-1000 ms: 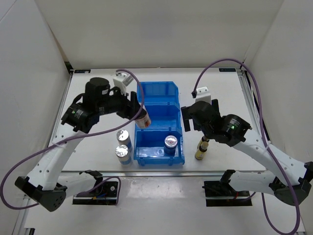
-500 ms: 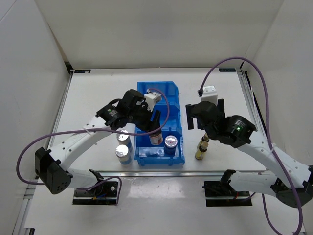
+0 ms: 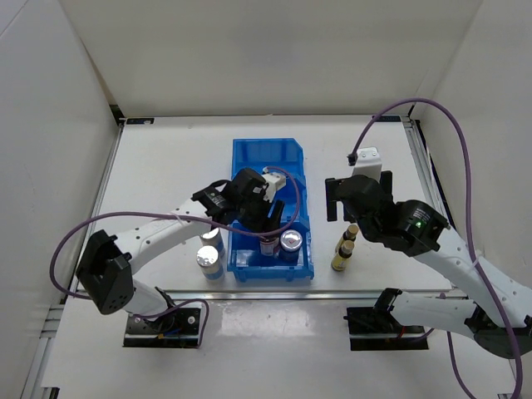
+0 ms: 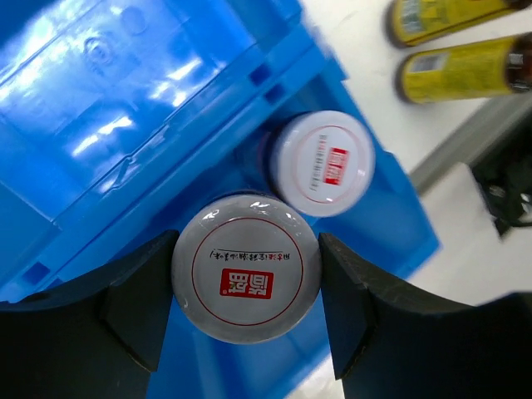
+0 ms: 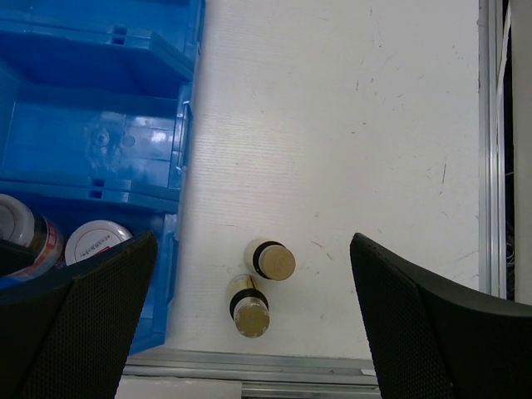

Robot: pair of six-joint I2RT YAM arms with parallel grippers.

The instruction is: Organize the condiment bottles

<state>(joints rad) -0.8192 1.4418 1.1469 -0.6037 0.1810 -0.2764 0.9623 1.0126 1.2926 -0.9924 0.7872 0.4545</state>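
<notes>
Two jars are in the nearest compartment of the blue bin (image 3: 266,158) right now. The left gripper (image 4: 246,291) is clamped around one red-and-white jar (image 4: 246,278), with a finger pressed to each side of it. I can't tell from up here whether its base is on the bin floor or just above it. The second jar (image 4: 322,164) sits right beside it in the same compartment, and they look like they're touching or very nearly so.

The right gripper (image 5: 253,241) has its fingers spread wide with nothing between them. It hangs above the two amber bottles (image 5: 273,259) (image 5: 249,307). Both stand upright on the table (image 3: 166,166) just to the right of the bin, one right in front of the other.

On the other side of the bin, the two silver-capped shakers (image 3: 208,262) (image 3: 209,237) stand close together. The far one is partly hidden under the left arm.
</notes>
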